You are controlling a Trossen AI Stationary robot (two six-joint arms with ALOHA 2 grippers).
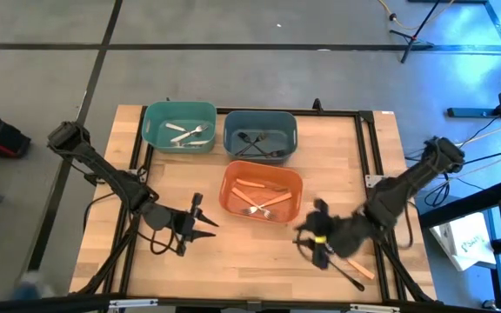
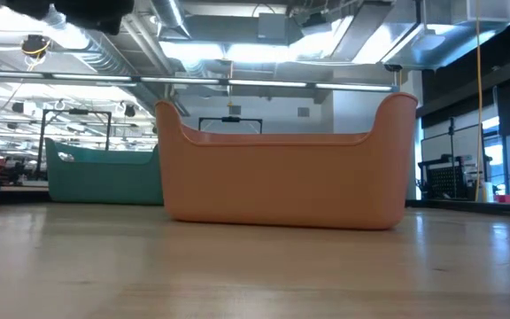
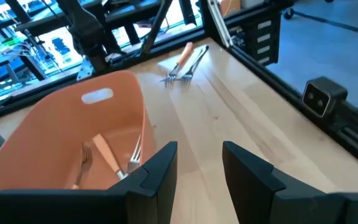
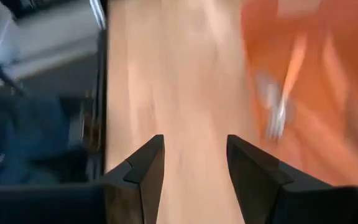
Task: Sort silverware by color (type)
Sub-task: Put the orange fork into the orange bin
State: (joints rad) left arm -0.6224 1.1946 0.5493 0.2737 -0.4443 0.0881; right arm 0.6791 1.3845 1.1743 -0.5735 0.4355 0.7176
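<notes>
Three bins stand on the wooden table: a teal bin (image 1: 179, 126) with white silverware (image 1: 190, 135), a blue-grey bin (image 1: 260, 135) with black silverware (image 1: 259, 143), and an orange bin (image 1: 262, 191) with orange-handled forks (image 1: 263, 204). An orange-handled fork (image 3: 180, 59) and a black fork (image 3: 194, 62) lie side by side on the table near its right front corner (image 1: 355, 271). My left gripper (image 1: 205, 216) hovers open left of the orange bin, with nothing between its fingers (image 3: 201, 149). My right gripper (image 1: 307, 245) hangs open right of that bin's near end, also with nothing in it (image 4: 194, 140).
A black metal frame (image 1: 368, 148) runs along the table's far and right edges. Bare wood lies in front of the orange bin (image 2: 286, 168) toward the near edge. In the low view the teal bin (image 2: 104, 173) shows behind the orange one.
</notes>
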